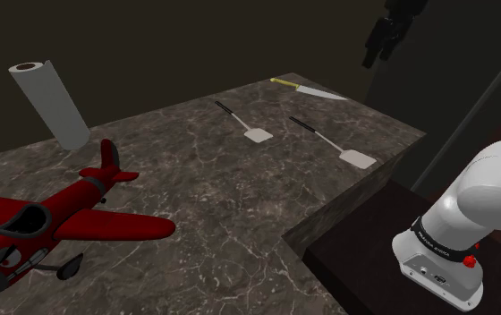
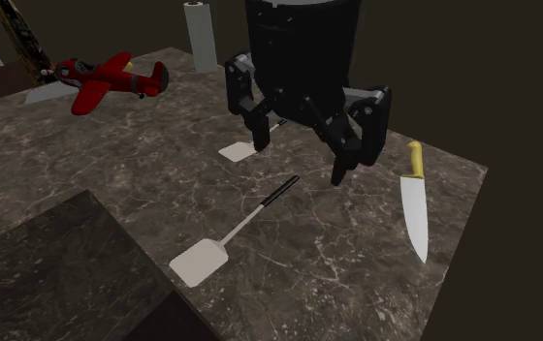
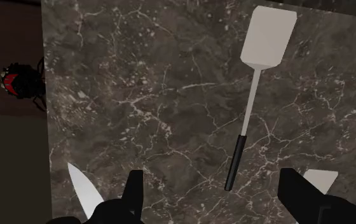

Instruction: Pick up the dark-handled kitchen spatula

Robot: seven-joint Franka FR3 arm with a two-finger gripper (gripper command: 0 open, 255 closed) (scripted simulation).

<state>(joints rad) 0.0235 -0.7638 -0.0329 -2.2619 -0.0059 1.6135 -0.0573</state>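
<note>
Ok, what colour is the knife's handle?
Yellow. The knife handle shows best in the second exterior view.

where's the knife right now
In the second exterior view the yellow-handled knife lies flat near the right edge of the counter, just right of the open gripper.

White spatula point(image 3: 250, 105) has black handle; countertop point(image 3: 138, 95) dark, white-veined.

Two spatulas point(image 2: 246, 224) point(image 2: 236, 150), one knife point(image 2: 415, 208), one plane point(image 2: 105, 82) (red), one paper roll point(image 2: 200, 37).
</note>
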